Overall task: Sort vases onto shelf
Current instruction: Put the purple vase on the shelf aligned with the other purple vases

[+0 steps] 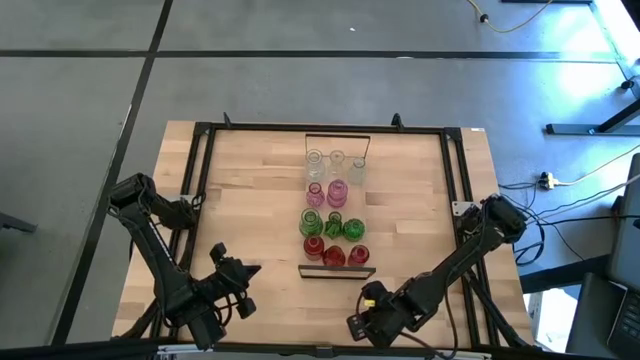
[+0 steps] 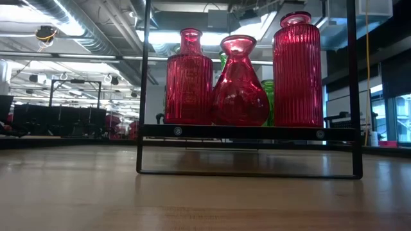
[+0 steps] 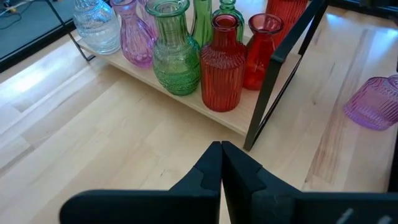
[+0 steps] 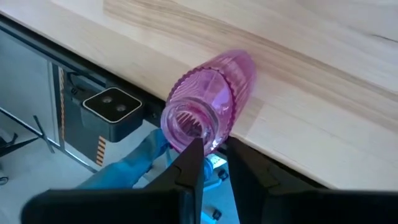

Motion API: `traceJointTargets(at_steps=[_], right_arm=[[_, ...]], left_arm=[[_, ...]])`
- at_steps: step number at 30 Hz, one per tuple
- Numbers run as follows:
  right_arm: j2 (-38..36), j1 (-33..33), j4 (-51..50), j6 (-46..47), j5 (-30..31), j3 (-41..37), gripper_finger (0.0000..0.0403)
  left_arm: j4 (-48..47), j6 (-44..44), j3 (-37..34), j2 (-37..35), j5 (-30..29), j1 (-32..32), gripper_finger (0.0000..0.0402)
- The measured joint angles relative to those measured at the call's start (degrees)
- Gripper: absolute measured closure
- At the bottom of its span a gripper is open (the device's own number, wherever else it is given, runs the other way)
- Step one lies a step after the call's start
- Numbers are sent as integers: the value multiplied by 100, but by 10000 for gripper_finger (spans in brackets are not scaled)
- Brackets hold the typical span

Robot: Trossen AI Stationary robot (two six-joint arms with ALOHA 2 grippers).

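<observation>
The shelf [image 1: 338, 270] stands mid-table and runs from near to far. It carries vases upright on their bases: clear [image 1: 316, 160] at the far end, then pink [image 1: 336, 192], green [image 1: 332, 224] and red [image 1: 334, 256] at the near end. One ribbed pink vase [image 4: 214, 93] stands upright at the table's near edge, mouth up. My right gripper [image 4: 214, 149] is part open at its mouth. To the near left of the shelf, my left gripper [image 3: 221, 149] hovers shut and holds nothing. My right gripper straddles the rim of the pink vase's mouth [image 4: 208, 140], with one finger [image 4: 191, 163] inside the opening and the other [image 4: 244, 169] outside the neck. The fingers slant down from the near side, along the vase. The vase's base rests on the tabletop.
The table's near edge [image 4: 124, 62] runs right under the loose vase, with a drop to the floor beyond it. The shelf's black end frame [image 3: 273, 87] stands between my left gripper and the loose vase [image 3: 373, 102]. Bare wood lies on both sides of the shelf.
</observation>
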Motion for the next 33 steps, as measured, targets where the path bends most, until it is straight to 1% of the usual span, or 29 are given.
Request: traceJointTargets(at_steps=[7, 10, 15, 25, 27, 29, 31, 33], right_arm=[[121, 0, 153, 4, 60, 5, 343], [270, -9, 444, 4, 110, 23, 343], [435, -11, 721, 16, 20, 33, 343], [441, -59, 324, 52, -24, 37, 344], [439, -70, 105, 46, -115, 36, 352], [440, -71, -152, 2, -228, 22, 369], [495, -68, -280, -77, -160, -14, 391], [542, -74, -261, -133, -63, -26, 398]], left_arm=[[15, 0, 0, 1, -32, 4, 402], [251, 12, 0, 2, -148, 7, 402], [479, 50, 0, 2, -157, 7, 402], [503, 59, 0, 4, -155, 7, 402], [509, 59, 0, 4, -155, 7, 401], [507, 61, 0, 4, -153, 7, 401], [509, 63, 0, 4, -153, 7, 402], [507, 63, 0, 7, -152, 7, 401]])
